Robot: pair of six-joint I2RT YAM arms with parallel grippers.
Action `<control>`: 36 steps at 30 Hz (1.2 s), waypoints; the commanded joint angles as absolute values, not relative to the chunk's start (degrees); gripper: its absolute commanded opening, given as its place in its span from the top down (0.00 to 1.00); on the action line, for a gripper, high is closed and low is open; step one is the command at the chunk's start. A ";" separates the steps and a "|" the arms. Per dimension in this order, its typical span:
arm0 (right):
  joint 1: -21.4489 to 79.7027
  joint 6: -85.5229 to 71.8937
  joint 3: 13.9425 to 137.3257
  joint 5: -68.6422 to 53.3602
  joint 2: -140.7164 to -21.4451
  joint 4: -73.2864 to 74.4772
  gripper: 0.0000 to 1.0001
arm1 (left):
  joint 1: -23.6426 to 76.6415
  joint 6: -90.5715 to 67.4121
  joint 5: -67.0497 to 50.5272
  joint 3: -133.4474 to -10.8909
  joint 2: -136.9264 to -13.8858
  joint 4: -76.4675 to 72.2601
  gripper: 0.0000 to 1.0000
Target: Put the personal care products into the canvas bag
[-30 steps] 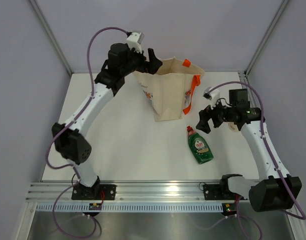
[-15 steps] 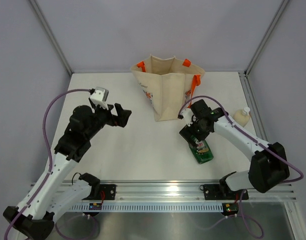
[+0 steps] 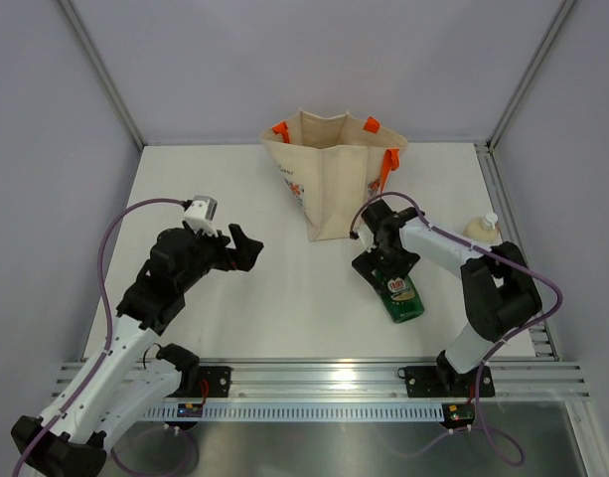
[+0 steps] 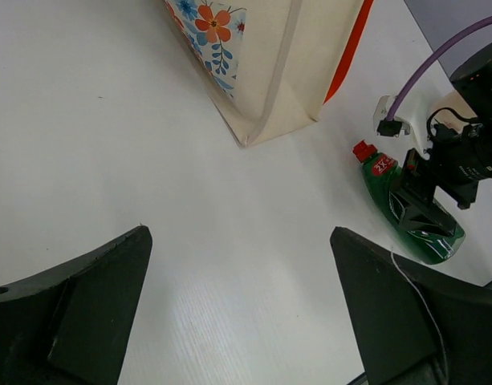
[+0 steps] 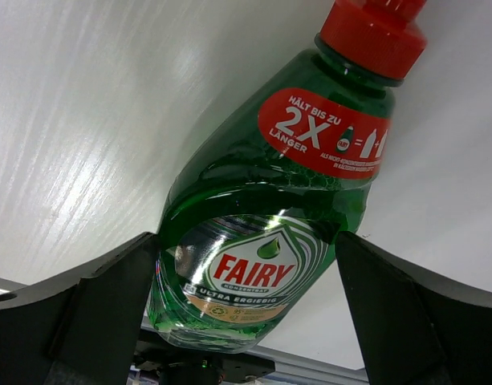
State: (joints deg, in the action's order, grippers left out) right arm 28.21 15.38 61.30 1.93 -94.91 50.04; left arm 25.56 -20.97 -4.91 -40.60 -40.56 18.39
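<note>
We see the green red-capped bottle (image 3: 405, 300) lying flat on the white counter (image 3: 284, 298) near the upright canvas bag (image 3: 334, 194), our right pincer (image 5: 244, 241) spread astride its body, our left pincer (image 4: 239, 233) likewise released, hovering well apart.

green bottle (image 5: 266, 233) cap cut off, canvas bag (image 4: 286, 64) top cropped

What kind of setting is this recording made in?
Most likely a lab robot test cell, not a home: a white table, plain grey walls with metal frame posts, and an aluminium rail carrying the arm bases.
</note>
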 commanded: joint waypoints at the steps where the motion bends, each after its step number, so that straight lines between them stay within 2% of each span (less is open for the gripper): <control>1: 28.39 13.98 59.15 6.85 -100.72 44.56 0.01 | 25.66 -22.15 -6.42 -40.78 -39.82 15.29 0.01; 10: 28.39 12.84 63.37 13.09 -99.22 51.14 0.01 | 25.66 -22.32 -7.12 -40.08 -38.94 14.85 0.01; 19: 27.86 14.24 67.06 4.75 -101.70 59.06 0.00 | 25.66 -22.85 -9.05 -39.38 -37.53 13.97 0.01; 23: 27.25 16.60 66.10 6.50 -93.89 56.79 0.01 | 25.66 -22.76 -9.67 -39.20 -37.18 14.33 0.01; 27: 25.49 18.20 66.35 3.00 -89.21 51.87 0.00 | 25.66 -22.68 -9.93 -39.29 -37.53 13.80 0.01; 31: 25.22 14.43 67.15 -3.07 -91.21 47.20 0.01 | 25.66 -22.76 -10.28 -39.55 -37.88 13.80 0.01; 36: 24.79 8.71 66.88 1.56 -98.51 41.14 0.01 | 25.66 -23.29 -10.02 -39.20 -37.88 13.45 0.01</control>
State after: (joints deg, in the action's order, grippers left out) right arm 25.26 12.88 66.22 0.40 -94.35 46.74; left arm 25.56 -22.59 -8.80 -39.70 -37.98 16.62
